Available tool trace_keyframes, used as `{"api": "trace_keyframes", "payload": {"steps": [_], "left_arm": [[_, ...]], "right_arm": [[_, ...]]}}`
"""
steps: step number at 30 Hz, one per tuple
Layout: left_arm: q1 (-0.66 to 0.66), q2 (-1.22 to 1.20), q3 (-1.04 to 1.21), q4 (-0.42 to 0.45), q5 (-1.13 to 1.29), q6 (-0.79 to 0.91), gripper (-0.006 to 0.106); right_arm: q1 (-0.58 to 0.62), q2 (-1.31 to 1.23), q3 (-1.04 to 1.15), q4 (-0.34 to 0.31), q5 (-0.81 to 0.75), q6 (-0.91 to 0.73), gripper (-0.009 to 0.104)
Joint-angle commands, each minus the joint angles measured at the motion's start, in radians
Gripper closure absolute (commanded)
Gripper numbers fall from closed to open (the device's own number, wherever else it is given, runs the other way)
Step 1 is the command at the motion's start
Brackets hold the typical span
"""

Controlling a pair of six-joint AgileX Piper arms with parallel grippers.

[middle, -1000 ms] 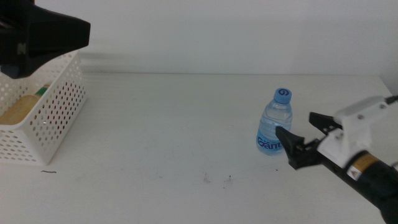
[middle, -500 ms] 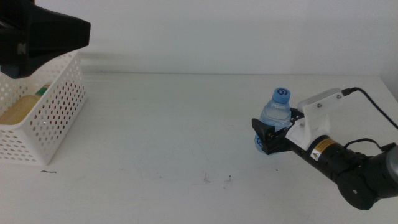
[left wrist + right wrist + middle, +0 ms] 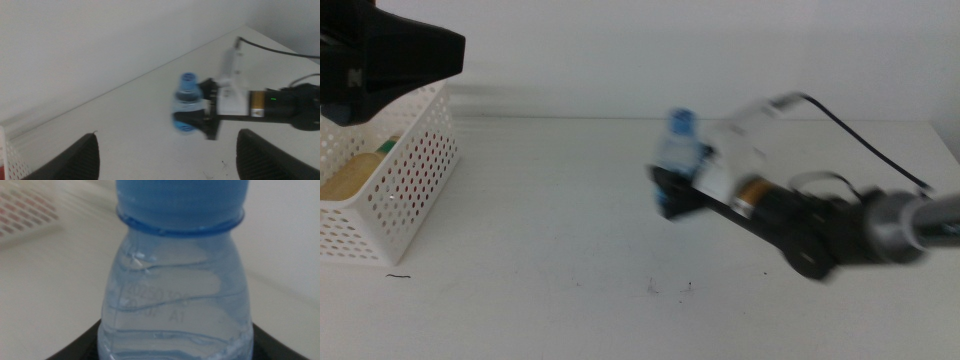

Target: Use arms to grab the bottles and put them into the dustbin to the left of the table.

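A small clear water bottle with a blue cap (image 3: 677, 150) is held upright at the table's middle by my right gripper (image 3: 672, 193), which is shut on its lower body; the arm is blurred. In the right wrist view the bottle (image 3: 177, 300) fills the picture, with the dark jaws at its base. From the left wrist view I see the same bottle (image 3: 187, 107) and the right gripper (image 3: 209, 116) holding it. My left gripper (image 3: 165, 162) hangs high above the dustbin (image 3: 395, 190) with its jaws wide apart. The white perforated dustbin stands at the table's (image 3: 570, 230) left edge.
Inside the dustbin lies something tan with a bit of green (image 3: 355, 170). A few dark specks (image 3: 670, 288) mark the tabletop near the front. The left arm's dark housing (image 3: 380, 60) looms at the top left of the middle view.
My right gripper closed on the water bottle and moved it leftward toward the table's middle. The left arm has stayed where it was.
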Motion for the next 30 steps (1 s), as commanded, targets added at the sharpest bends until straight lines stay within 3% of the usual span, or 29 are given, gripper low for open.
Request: {"api": "trace_keyframes", "payload": {"steps": [1, 4, 13, 19, 22, 27, 30], "left_arm": [[-0.002, -0.002, 0.001, -0.001, -0.013, -0.002, 0.007], [-0.002, -0.002, 0.001, -0.001, -0.013, -0.002, 0.007], [-0.002, -0.002, 0.001, -0.001, -0.013, -0.002, 0.007], [-0.002, -0.002, 0.001, -0.001, -0.013, -0.002, 0.007], [-0.002, -0.002, 0.001, -0.001, -0.013, -0.002, 0.007], [-0.002, -0.002, 0.001, -0.001, -0.013, -0.002, 0.007], [-0.002, -0.002, 0.001, -0.001, -0.013, -0.002, 0.007]], "right_arm": [[0.047, 0.017, -0.138, -0.030, 0.055, 0.017, 0.096], [0.078, 0.108, -0.278, -0.059, 0.089, 0.076, 0.096], [0.123, 0.308, -0.490, -0.055, 0.106, 0.094, 0.097], [0.128, 0.356, -0.511, 0.003, 0.104, 0.087, 0.091], [0.128, 0.357, -0.511, 0.003, 0.116, 0.083, 0.072], [0.128, 0.357, -0.511, 0.003, 0.115, 0.083, 0.005], [0.139, 0.308, -0.485, 0.005, 0.264, 0.083, 0.005]]}}
